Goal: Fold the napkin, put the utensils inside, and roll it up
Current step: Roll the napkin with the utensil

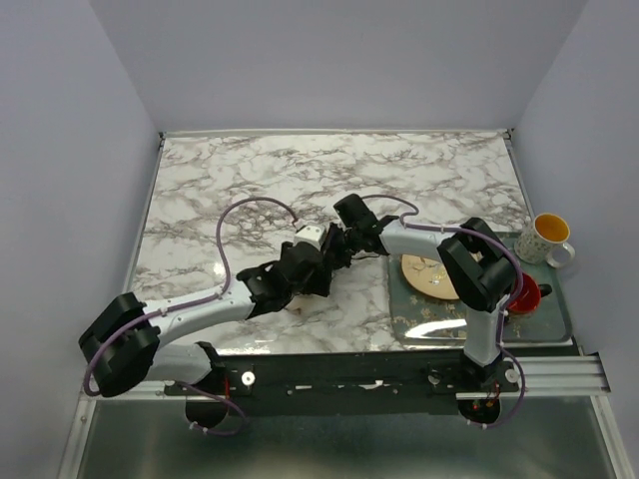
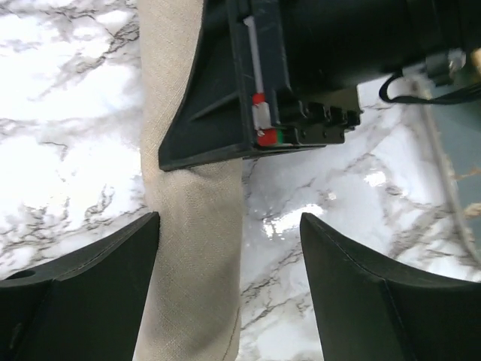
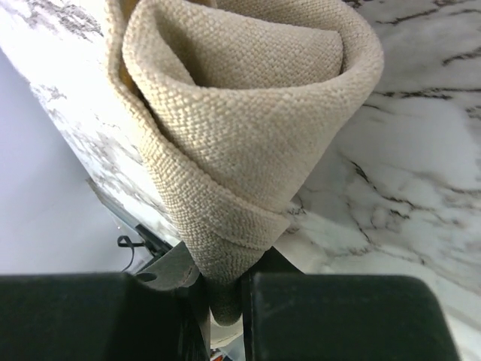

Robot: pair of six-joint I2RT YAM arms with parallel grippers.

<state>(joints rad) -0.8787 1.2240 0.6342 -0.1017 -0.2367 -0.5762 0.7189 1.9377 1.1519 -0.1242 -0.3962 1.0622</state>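
The napkin (image 3: 240,128), rolled into a tube, lies on the marble table (image 1: 250,180) near the middle of its front half. The right gripper (image 3: 225,301) is clamped partway along the roll. The left gripper (image 2: 229,263) straddles the roll with its jaws wide apart, one finger just beside the cloth. To the right, a grey-green tray (image 1: 439,321) holds a patterned plate (image 1: 427,277) and a red cup (image 1: 526,296). A white mug (image 1: 544,238) with a yellow inside stands at the tray's far corner; what it holds cannot be seen.

Marble-look table (image 1: 250,190) w/ plain grey walls (image 1: 329,60) around.
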